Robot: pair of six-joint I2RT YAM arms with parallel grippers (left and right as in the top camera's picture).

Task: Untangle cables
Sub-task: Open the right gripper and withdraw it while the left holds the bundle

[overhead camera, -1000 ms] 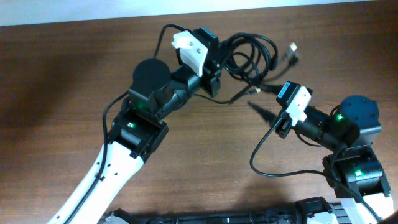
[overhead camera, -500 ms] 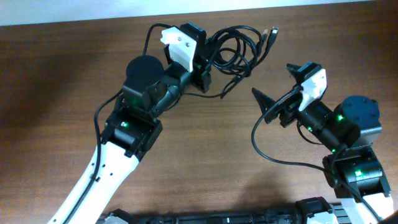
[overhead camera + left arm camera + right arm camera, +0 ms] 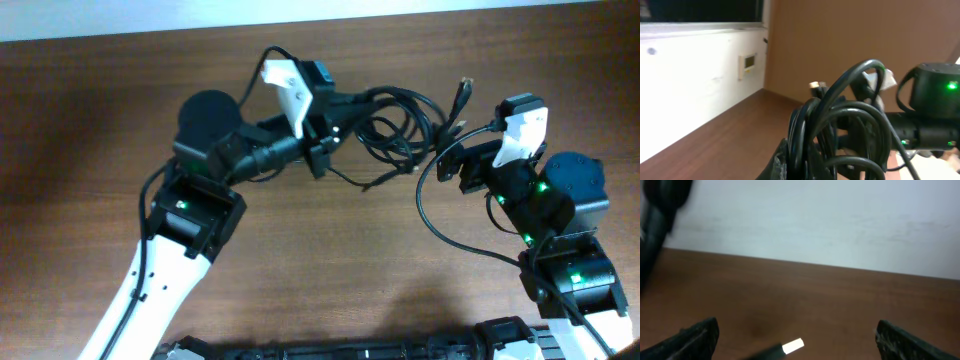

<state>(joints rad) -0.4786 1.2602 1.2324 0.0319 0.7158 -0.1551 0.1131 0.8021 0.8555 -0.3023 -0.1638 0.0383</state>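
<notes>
Near the tabletop's far edge, the left tool pinches the tangled cables; the right tool gapes wide beside them.

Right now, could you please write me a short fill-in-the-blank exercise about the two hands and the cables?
The left hand is ___ on the cables.
The right hand stands ___, gripping nothing.
The cables are all ___ in colour.
Missing words: shut; open; black.
</notes>
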